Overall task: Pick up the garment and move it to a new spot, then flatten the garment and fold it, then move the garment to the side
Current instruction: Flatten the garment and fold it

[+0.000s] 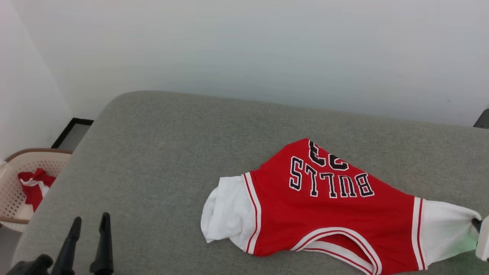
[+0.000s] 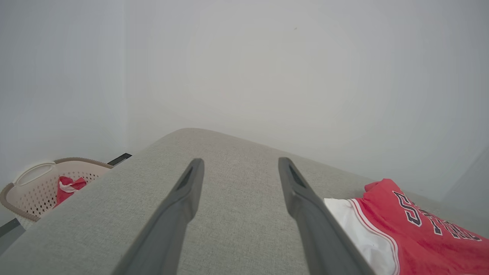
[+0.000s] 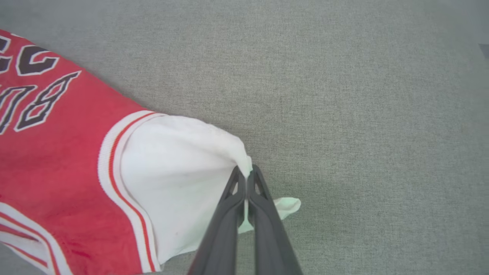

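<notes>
Pinching a white sleeve tip of the garment (image 3: 57, 152), right gripper (image 3: 246, 172) at lower right, jaws closed on cloth, left gripper (image 1: 91, 218) at lower left, jaws wide above grey surface (image 1: 153, 152)

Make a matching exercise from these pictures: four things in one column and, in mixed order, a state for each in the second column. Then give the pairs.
1. left gripper
2. right gripper
3. Bulls jersey
4. laundry basket

A. shut on a white sleeve
B. holds a red cloth
C. open, holding nothing
D. lies on the grey surface

Pairs: 1-C, 2-A, 3-D, 4-B
</notes>
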### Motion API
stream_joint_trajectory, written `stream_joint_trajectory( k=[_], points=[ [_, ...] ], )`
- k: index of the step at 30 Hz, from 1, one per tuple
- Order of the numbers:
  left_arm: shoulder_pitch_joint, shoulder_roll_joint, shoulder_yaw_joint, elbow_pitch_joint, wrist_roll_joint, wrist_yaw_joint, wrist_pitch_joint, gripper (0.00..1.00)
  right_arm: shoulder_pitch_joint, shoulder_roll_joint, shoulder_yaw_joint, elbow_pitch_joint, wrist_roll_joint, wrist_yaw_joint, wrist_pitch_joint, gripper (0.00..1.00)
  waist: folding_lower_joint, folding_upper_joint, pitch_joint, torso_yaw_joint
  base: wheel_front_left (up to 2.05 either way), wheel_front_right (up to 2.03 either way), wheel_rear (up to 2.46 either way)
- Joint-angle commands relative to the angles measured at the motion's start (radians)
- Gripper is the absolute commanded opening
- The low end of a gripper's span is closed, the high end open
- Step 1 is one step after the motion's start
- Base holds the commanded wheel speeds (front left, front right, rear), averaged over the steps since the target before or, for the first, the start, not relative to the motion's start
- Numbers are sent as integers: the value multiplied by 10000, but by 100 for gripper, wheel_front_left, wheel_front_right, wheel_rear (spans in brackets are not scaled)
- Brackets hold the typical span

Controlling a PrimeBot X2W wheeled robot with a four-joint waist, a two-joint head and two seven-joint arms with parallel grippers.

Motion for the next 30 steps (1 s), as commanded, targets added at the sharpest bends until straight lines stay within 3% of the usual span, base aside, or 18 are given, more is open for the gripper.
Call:
stream_joint_trajectory(
  k=[1,3,5,6,7,18,30],
  points=[
    [-109,-30,-39,48,27,-49,3,100,-166,-54,102,205,-72,-6,-146,3,0,-1,46,-30,0,0,0],
    [-135,-33,-102,107,-32,-61,3,100,-339,-94,179,569,-76,-6,-363,40,0,-1,87,-60,0,0,0],
    [-190,0,-168,157,-42,-83,3,100,-550,-100,224,968,-45,-6,-591,49,0,-1,133,-92,0,0,0],
    [-224,10,-204,177,-60,-94,3,100,-657,-89,278,1157,-10,-6,-697,84,0,-1,149,-109,0,0,0],
    [-258,21,-223,198,-73,-98,2,100,-734,-65,327,1328,-7,-6,-789,100,0,-1,157,-127,0,0,0],
    [-311,490,-685,394,-382,-127,157,100,-1464,-228,830,1784,197,-6,-1610,100,0,-1,179,-602,0,0,0],
    [-372,1084,-1246,138,-778,-135,1211,100,-930,-91,1024,-119,403,-6,-3438,100,0,-1,195,-1251,0,0,0]
  ],
)
